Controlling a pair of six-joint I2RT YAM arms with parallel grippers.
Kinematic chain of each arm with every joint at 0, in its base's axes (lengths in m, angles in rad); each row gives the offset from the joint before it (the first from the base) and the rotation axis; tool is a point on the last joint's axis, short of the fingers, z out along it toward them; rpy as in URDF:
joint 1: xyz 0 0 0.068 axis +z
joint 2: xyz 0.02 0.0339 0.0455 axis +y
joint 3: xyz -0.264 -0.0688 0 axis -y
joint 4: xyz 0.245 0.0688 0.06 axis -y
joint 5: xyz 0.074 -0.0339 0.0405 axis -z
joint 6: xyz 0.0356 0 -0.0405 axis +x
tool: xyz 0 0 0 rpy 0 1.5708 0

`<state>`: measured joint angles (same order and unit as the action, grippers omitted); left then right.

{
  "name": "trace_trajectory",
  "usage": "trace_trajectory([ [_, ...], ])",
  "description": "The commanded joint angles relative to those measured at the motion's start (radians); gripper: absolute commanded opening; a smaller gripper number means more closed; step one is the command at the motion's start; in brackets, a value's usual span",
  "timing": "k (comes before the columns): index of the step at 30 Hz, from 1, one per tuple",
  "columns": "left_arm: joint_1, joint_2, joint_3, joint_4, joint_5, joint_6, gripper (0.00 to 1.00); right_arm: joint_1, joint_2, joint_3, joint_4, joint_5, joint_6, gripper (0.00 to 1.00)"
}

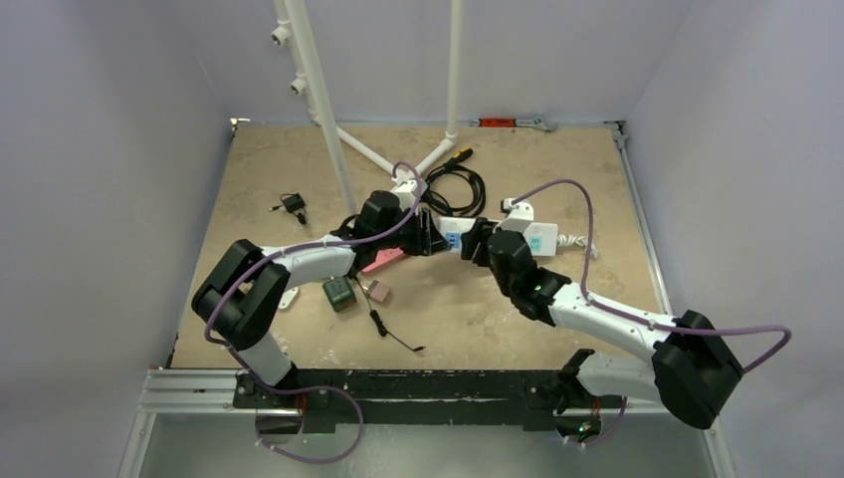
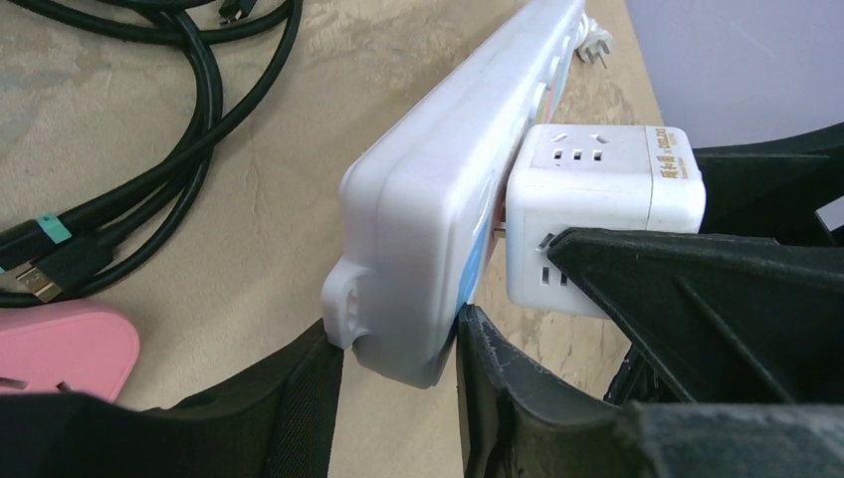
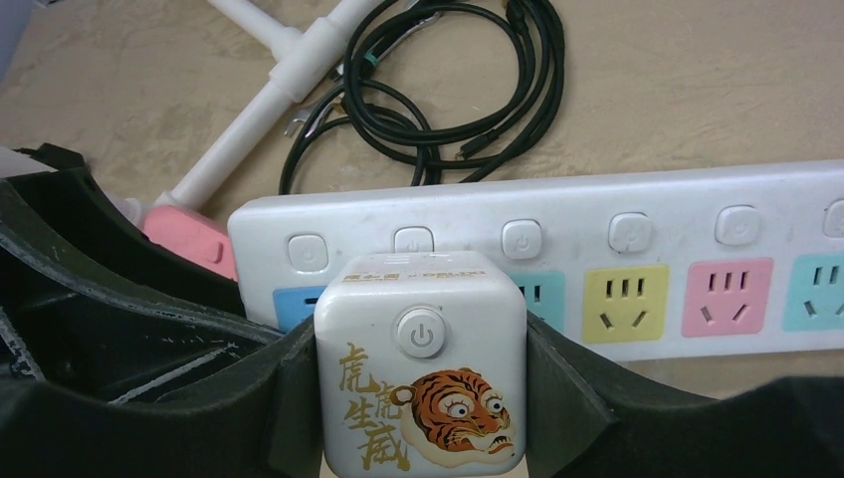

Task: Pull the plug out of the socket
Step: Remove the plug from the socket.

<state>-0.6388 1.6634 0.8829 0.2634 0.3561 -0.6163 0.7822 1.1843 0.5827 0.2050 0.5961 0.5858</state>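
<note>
The socket is a long white power strip (image 1: 542, 237) with coloured outlets (image 3: 647, 214), its left end held up off the table. The plug is a white cube adapter (image 3: 420, 368) with a tiger picture and a power button. It sits at the strip's left end, over the outlet next to the blue one. My left gripper (image 2: 398, 339) is shut on that end of the strip (image 2: 428, 209), one finger on each side. My right gripper (image 3: 420, 388) is shut on the cube, its pads (image 3: 557, 388) pressed on both flanks. In the left wrist view a thin gap with metal prongs shows between the cube (image 2: 597, 189) and the strip.
Coiled black cables (image 1: 453, 184) lie just behind the strip, beside the white pole stand (image 1: 328, 110). A pink item (image 1: 383, 261), a green box (image 1: 339, 293), a small brown block (image 1: 378, 291) and a thin black lead (image 1: 393, 334) sit near the left arm.
</note>
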Motion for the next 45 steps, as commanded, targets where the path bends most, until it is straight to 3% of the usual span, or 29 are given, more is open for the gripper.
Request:
trace_trajectory([
  [1,-0.001,0.021,-0.022,-0.145,-0.059,0.075,0.00,-0.102,-0.043,0.002,0.141,-0.013,0.008,0.00],
  [6,-0.001,0.024,-0.022,-0.147,-0.059,0.074,0.00,-0.084,-0.043,0.018,0.116,0.082,-0.014,0.00],
  [13,0.000,0.027,-0.022,-0.144,-0.061,0.072,0.00,0.148,0.038,0.098,0.013,0.480,-0.006,0.00],
  [19,-0.001,0.024,-0.021,-0.147,-0.063,0.073,0.00,0.231,0.143,0.175,-0.086,0.617,0.049,0.00],
  [29,-0.001,0.027,-0.020,-0.150,-0.064,0.075,0.00,0.202,0.085,0.115,0.033,0.472,-0.004,0.00],
  [40,-0.001,0.027,-0.020,-0.153,-0.067,0.075,0.00,-0.100,-0.045,-0.004,0.152,-0.002,0.018,0.00],
  [45,0.000,0.025,-0.021,-0.156,-0.068,0.078,0.00,-0.121,-0.044,-0.002,0.138,-0.011,0.022,0.00],
])
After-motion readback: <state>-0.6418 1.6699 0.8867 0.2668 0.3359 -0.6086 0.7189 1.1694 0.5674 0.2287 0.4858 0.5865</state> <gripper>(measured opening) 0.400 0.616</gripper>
